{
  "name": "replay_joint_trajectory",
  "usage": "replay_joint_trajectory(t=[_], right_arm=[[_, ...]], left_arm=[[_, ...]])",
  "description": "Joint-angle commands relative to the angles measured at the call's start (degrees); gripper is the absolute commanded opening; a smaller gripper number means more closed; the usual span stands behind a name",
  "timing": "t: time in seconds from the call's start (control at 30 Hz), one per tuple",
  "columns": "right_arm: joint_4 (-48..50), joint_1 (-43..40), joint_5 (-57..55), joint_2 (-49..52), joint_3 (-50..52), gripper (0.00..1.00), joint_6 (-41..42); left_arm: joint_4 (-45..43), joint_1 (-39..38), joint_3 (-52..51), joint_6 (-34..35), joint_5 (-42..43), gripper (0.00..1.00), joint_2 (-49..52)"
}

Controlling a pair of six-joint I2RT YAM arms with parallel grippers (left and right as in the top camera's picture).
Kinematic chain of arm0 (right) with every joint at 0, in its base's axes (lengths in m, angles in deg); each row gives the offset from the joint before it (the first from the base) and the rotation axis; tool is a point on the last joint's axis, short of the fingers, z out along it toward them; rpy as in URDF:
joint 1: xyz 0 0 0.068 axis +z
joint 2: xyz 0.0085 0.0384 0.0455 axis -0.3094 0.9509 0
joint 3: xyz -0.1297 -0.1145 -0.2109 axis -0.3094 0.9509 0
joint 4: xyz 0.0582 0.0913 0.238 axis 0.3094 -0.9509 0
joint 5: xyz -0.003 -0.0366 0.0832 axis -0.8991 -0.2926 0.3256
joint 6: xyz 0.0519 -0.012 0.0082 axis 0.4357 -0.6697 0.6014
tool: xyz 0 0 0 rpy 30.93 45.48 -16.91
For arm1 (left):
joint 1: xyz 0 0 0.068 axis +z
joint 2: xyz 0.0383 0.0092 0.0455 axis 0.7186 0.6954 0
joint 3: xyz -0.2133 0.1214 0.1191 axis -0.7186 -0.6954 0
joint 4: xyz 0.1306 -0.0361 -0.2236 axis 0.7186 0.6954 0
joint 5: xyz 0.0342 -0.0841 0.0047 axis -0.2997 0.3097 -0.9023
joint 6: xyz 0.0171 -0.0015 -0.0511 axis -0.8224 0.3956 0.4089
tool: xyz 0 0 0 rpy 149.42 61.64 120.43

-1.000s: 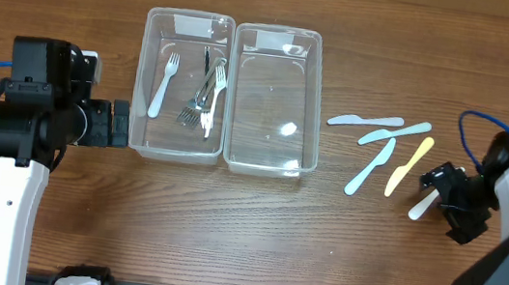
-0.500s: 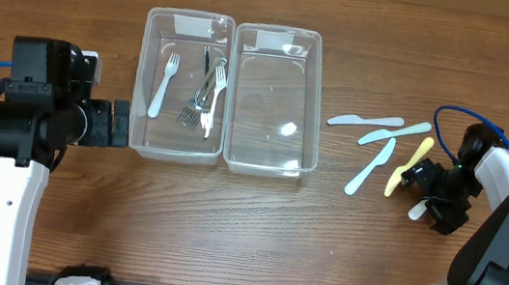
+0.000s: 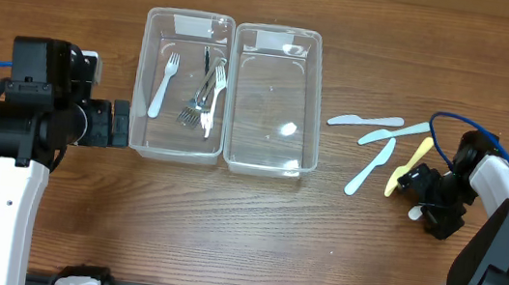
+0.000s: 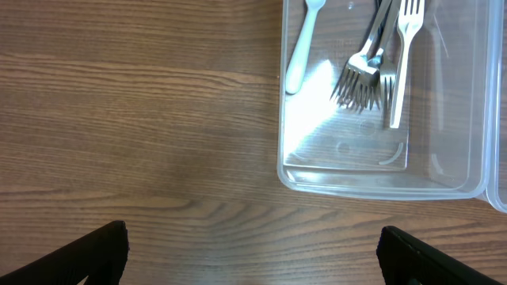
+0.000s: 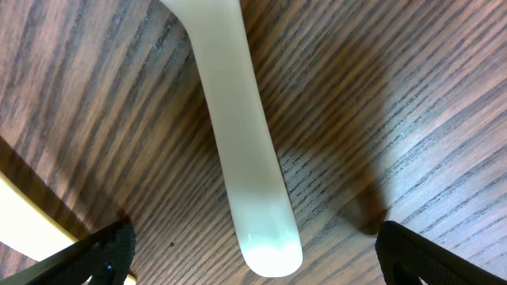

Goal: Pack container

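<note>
While left gripper (image 4: 253, 255) and right gripper (image 5: 253, 252) gape wide, the white knife (image 5: 236, 134) is seemingly half-hidden overhead.

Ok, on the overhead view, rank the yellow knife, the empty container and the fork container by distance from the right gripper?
1. Yellow knife, just left of the right gripper.
2. Empty container, mid-table.
3. Fork container, farthest left.

The right hand (image 3: 419, 194) stands wide open over the white knife (image 5: 238, 127), nothing else between its fingers (image 5: 87, 261). The yellow knife (image 3: 408, 165) lies just beside. More knives lie on the way to the open-topped right box (image 3: 319, 102).
</note>
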Motion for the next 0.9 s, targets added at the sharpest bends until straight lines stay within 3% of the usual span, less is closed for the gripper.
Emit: replay_joint_trajectory(t=[0.0, 0.2, 0.33, 0.47, 0.67, 0.77, 0.87], right_arm=[[1.2, 0.0, -1.2, 1.0, 2.1, 1.0, -1.3], [1.8, 0.0, -1.2, 1.0, 2.1, 0.8, -1.2], [1.9, 0.0, -1.2, 1.0, 2.1, 0.77, -1.2], [1.9, 0.0, -1.2, 1.0, 2.1, 0.63, -1.2], [1.8, 0.0, -1.2, 1.0, 2.1, 0.56, -1.2], [1.9, 0.0, -1.2, 1.0, 2.1, 0.44, -1.2], [2.2, 0.0, -1.2, 1.0, 2.1, 0.41, -1.2]], left_arm=[[-0.2, 0.0, -0.3, -0.5, 0.8, 1.0, -0.1], [-0.2, 0.0, -0.3, -0.5, 0.8, 1.0, -0.1], [-0.2, 0.0, -0.3, -0.5, 0.8, 1.0, -0.1], [-0.2, 0.0, -0.3, -0.5, 0.8, 1.0, -0.1], [-0.2, 0.0, -0.3, -0.5, 0.8, 1.0, -0.1], [-0.2, 0.0, -0.3, -0.5, 0.8, 1.0, -0.1], [-0.2, 0.0, -0.3, -0.5, 0.8, 1.0, -0.1]])
